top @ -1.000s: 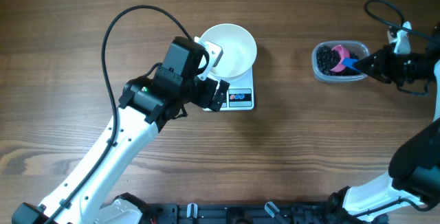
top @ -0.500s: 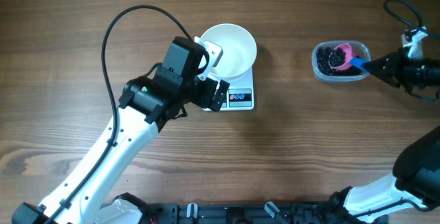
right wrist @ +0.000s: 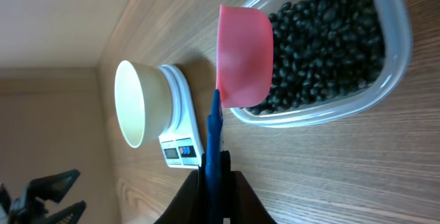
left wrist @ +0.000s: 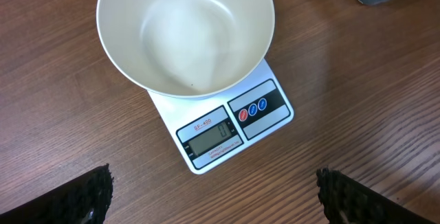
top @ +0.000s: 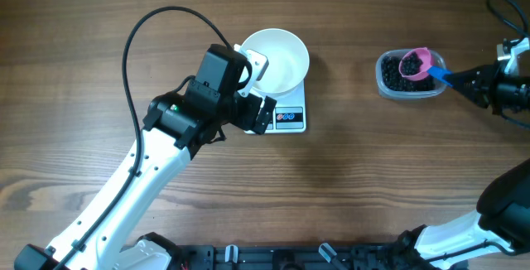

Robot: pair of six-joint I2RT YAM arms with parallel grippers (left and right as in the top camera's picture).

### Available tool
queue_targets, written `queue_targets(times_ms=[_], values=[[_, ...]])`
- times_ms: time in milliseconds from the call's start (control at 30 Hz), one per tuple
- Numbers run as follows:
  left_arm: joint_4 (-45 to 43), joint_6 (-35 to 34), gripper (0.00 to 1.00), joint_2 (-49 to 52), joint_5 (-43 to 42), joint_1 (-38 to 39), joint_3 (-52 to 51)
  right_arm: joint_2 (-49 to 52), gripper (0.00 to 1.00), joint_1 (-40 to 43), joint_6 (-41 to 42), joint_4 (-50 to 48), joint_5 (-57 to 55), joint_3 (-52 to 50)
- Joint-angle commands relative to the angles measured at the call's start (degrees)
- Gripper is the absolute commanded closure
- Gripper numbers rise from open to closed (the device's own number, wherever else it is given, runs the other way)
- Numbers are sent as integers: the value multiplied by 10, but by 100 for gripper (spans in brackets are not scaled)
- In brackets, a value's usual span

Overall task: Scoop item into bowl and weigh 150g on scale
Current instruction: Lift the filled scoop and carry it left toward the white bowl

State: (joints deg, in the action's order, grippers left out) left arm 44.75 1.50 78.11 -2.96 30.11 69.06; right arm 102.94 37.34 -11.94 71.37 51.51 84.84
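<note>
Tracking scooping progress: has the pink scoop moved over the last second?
Yes. The pink scoop has shifted right over the clear tub, toward its right end.

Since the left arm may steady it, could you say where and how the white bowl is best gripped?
Probably take the bowl by its rim on the display side, from above, one finger inside and one outside. It sits upright and empty on the scale, its thin wall flares upward, and it looks too wide to span.
</note>
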Motion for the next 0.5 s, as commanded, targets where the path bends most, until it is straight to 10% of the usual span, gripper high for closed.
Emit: queue_targets(times_ms=[0,467], values=[[0,13,0,4,-9,3,-5,8,96,2,0,3,31,-2],[0,13,0,4,-9,3,-5,8,96,2,0,8,187,-2]])
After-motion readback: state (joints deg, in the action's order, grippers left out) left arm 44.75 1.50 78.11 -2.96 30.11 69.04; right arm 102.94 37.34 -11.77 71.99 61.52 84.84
